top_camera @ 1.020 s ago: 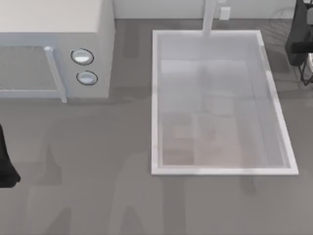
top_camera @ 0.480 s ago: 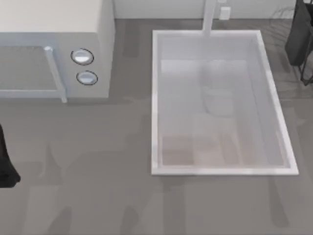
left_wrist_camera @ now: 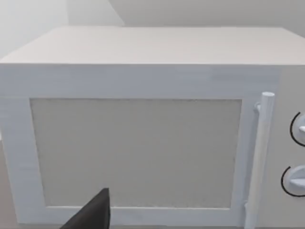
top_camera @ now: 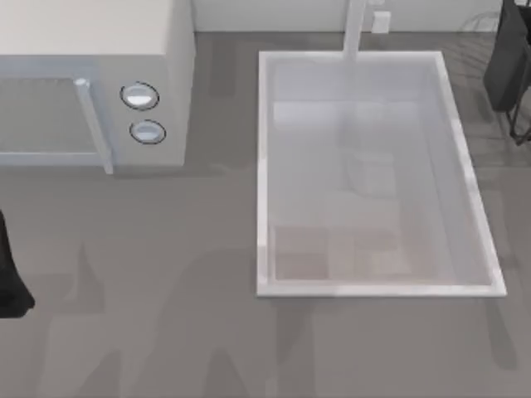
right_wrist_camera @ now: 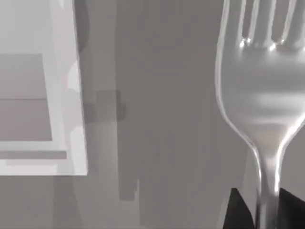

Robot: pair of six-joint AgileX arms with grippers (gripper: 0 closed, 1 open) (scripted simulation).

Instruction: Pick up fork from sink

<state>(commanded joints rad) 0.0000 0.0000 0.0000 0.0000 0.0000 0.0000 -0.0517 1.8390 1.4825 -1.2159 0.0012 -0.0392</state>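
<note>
The fork (right_wrist_camera: 259, 100), shiny silver with a broad head and long tines, looms close in the right wrist view. Its thin neck runs down between the two dark fingertips of my right gripper (right_wrist_camera: 267, 212), which is shut on it. The fork hangs over grey countertop, outside a corner of the sink's white rim (right_wrist_camera: 71, 157). In the top view the sink (top_camera: 262, 166) is a large pale basin right of centre, and a black rack stands at the far right edge beyond the sink's back corner. My left arm (top_camera: 8, 278) stays parked at the left edge.
A boxy white microwave (top_camera: 91, 50) with two round knobs (top_camera: 139, 96) stands at the back left; the left wrist view faces its door (left_wrist_camera: 136, 152) and handle (left_wrist_camera: 259, 157). A white faucet post (top_camera: 355, 29) rises behind the sink. Grey countertop lies in front.
The right gripper has left the top view at the far right edge. Shadows inside the sink basin have moved. The left arm has not moved.
</note>
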